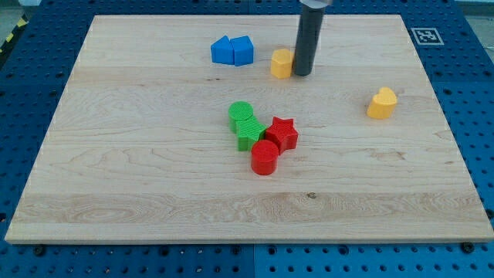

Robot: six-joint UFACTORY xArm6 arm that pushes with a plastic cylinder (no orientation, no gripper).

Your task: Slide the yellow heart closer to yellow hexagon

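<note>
Two yellow blocks matter here, and they sit well apart: the yellow heart [382, 103] lies toward the view's right on the wooden worktop [154, 177], while the yellow hexagon [282, 63] sits near the view's top, a little right of centre. My tip [302, 74] rests on the worktop just beside the yellow hexagon, at its right side, so close that I cannot tell whether the two touch. As for the tool, it is only a bare dark rod with nothing to clench or release, and it grasps nothing. The relation that counts is this: the yellow heart lies to the view's right of my tip and somewhat lower, so my tip stands between the two yellow blocks, on the wrong side of the yellow heart for pushing. By my judgement, the tip would need to travel round to the far right of the yellow heart, slightly below it, and then push up and to the view's left along the line toward the yellow hexagon. That stretch of worktop between the two holds no other block. A pair of blue blocks [232, 51] sits to the left of the yellow hexagon, beyond the goal. Near the centre a green block [245, 125], a red star [282, 133] and a red cylinder [264, 157] huddle together, touching, well below the push line. One risk, I think, is nudging the yellow hexagon while leaving its side.
</note>
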